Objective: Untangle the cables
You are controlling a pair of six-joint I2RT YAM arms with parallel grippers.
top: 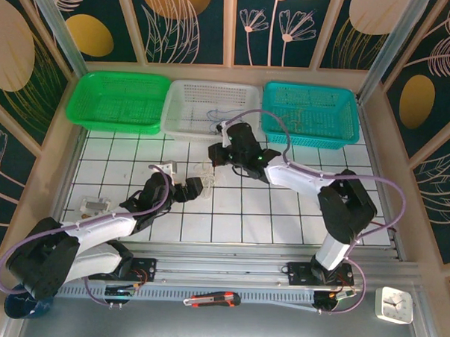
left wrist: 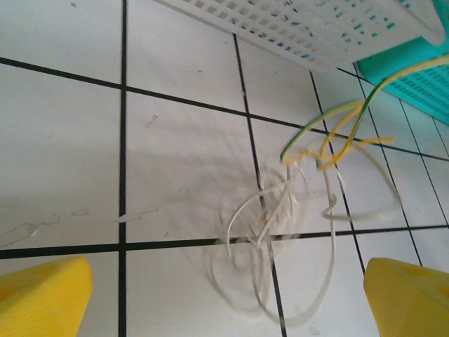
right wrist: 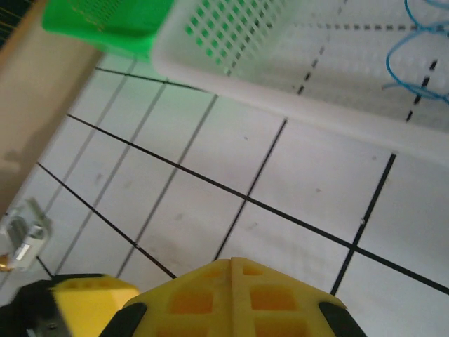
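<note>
Cables [left wrist: 270, 226] look limp, light and snag-prone: one loose loop suits the gaping left gripper [left wrist: 224, 298], the right gripper [right wrist: 231, 270] sitting closed.

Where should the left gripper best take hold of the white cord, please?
At the dense knot of white cord, from the side with the open left gripper straddling it: it hangs in the air, below where the yellow-green cord lifts off.
</note>
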